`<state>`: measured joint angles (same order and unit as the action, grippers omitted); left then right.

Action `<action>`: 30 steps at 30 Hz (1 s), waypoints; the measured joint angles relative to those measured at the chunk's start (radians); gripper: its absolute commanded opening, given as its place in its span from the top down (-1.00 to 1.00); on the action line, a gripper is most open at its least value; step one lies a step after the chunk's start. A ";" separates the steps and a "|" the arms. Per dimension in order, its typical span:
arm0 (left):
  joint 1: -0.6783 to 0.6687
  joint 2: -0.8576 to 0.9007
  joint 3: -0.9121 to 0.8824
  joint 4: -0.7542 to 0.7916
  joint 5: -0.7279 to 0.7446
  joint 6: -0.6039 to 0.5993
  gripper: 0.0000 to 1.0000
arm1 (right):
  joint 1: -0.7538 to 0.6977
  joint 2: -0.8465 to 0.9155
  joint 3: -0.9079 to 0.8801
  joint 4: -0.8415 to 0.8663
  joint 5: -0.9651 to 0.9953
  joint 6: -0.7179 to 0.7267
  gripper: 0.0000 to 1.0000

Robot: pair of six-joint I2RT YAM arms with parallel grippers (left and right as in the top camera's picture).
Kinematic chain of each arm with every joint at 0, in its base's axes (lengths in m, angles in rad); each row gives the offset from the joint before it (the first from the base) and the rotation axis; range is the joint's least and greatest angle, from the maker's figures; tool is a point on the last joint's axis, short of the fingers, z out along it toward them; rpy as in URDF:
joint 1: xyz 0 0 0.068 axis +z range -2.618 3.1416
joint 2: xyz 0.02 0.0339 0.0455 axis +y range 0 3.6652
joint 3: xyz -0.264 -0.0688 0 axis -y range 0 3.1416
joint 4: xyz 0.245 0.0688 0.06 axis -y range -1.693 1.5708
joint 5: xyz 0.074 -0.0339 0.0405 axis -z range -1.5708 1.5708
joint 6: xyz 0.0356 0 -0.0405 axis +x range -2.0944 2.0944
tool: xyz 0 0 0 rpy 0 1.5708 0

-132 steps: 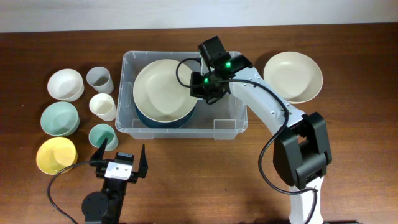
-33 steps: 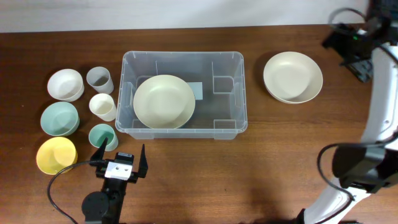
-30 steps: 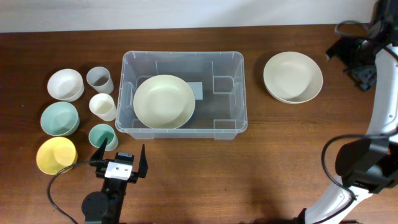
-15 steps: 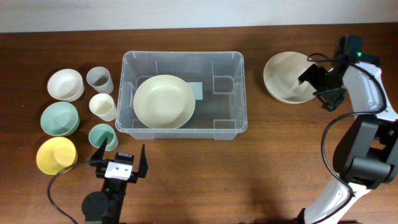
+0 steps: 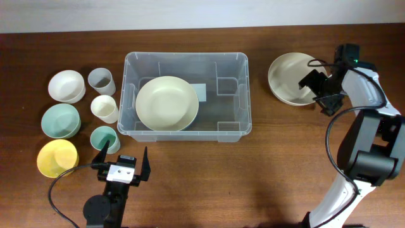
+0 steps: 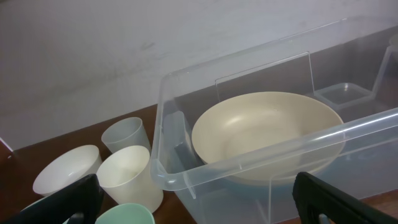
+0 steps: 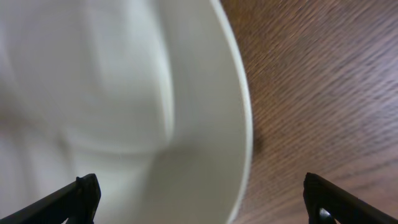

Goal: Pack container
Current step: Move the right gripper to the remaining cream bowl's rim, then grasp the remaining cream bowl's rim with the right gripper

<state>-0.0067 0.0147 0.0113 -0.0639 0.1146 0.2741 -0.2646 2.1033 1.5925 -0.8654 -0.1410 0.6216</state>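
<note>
The wooden tabletop [image 5: 266, 171] is carrying everything. The clear container [image 5: 187, 56] is sitting at its middle, holding a cream bowl [image 5: 167, 103] in its left half. A second cream bowl [image 5: 288, 79] is lying to the right, well apart from the container. The right pincer [image 5: 320, 90] is hovering at that bowl's right rim, jaws spread wide, gripping nothing. The left pincer [image 5: 123, 157] is sitting at the near edge, likewise released. A white bowl [image 5: 66, 85], teal bowl [image 5: 61, 120], yellow bowl [image 5: 56, 158] and three cups [image 5: 104, 107] are standing left of the container.

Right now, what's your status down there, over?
Left fingers open, idle. Right fingers open over the loose cream bowl, at its rim. Container holds two packed bowls. Cups, small bowls sit left, nothing blocking.
</note>
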 measured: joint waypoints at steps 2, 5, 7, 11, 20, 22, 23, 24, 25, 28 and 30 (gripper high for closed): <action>0.000 0.000 0.000 0.000 0.000 0.000 -0.99 | 0.001 0.012 -0.003 0.001 0.000 0.000 -1.00; 0.000 0.000 0.000 0.000 0.000 0.000 -0.99 | 0.002 0.025 -0.006 0.004 0.000 0.002 -0.99; 0.000 0.000 0.000 0.000 0.000 0.000 -0.99 | 0.002 0.030 -0.007 0.006 0.000 0.003 -0.97; 0.000 0.000 0.000 0.000 0.000 0.000 -0.99 | 0.002 0.032 -0.007 0.022 0.000 0.003 -0.68; 0.000 0.000 0.000 0.000 0.000 0.000 -0.99 | 0.002 0.032 -0.007 0.055 -0.004 0.009 0.14; 0.000 0.000 0.000 0.000 0.000 0.000 -1.00 | 0.002 0.032 -0.007 0.059 -0.005 0.011 0.38; 0.000 0.000 0.000 0.000 0.000 0.000 -0.99 | 0.002 0.032 -0.007 0.060 -0.004 0.013 0.48; 0.000 0.000 0.000 0.000 0.000 0.000 -0.99 | 0.002 0.032 -0.007 0.060 -0.005 0.011 0.58; 0.000 0.000 0.000 0.000 0.000 0.000 -0.99 | 0.002 0.032 -0.007 0.061 -0.005 0.013 0.66; 0.000 0.000 0.000 0.000 0.000 0.000 -0.99 | 0.002 0.032 -0.007 0.069 -0.005 0.024 0.92; 0.000 0.000 0.000 0.000 0.000 0.000 -0.99 | 0.002 0.032 -0.007 0.072 -0.005 0.032 0.92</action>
<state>-0.0067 0.0147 0.0113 -0.0643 0.1150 0.2741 -0.2626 2.1349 1.5856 -0.7933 -0.1463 0.6533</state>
